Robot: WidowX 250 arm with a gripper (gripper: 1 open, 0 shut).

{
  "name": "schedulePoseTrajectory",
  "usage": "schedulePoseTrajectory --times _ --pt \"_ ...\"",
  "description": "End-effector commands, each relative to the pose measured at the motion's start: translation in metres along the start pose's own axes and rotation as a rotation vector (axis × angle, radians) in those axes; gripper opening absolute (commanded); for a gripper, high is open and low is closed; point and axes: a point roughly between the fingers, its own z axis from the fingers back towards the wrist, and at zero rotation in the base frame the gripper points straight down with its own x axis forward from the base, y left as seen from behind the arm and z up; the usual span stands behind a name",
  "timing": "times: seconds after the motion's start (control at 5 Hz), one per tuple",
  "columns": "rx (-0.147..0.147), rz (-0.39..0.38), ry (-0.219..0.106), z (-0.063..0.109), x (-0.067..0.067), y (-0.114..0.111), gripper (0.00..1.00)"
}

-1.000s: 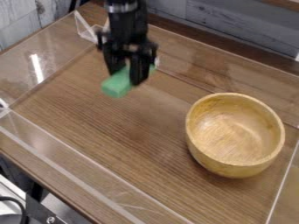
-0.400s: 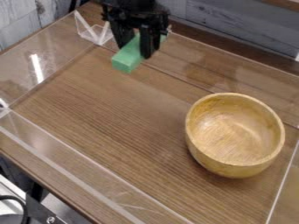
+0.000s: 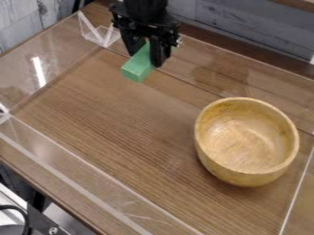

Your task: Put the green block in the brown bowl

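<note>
My black gripper hangs over the back left of the wooden table, its fingers shut on the top of the green block. The block dangles tilted below the fingers, clear of the tabletop. The brown bowl stands upright and empty at the right, well to the lower right of the gripper and apart from it.
A clear plastic wall rims the table on the left and front edges. A grey plank wall runs behind. Bare wood lies between the gripper and the bowl.
The gripper has shifted slightly right with the green block, which still hangs above the table.
</note>
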Motion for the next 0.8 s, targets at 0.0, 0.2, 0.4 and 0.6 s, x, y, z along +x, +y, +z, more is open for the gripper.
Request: schedulePoseTrajectory --times 0.0,0.2,0.4,0.6 --pt "0.019 -0.02 -0.057 0.002 0.012 0.007 0.0" --pt "0.028 -0.018 -0.078 -0.001 0.017 0.015 0.0" --pt "0.033 -0.02 -0.094 -0.002 0.018 0.02 0.0" --pt "0.011 -0.075 -0.1 0.007 0.009 -0.023 0.0"
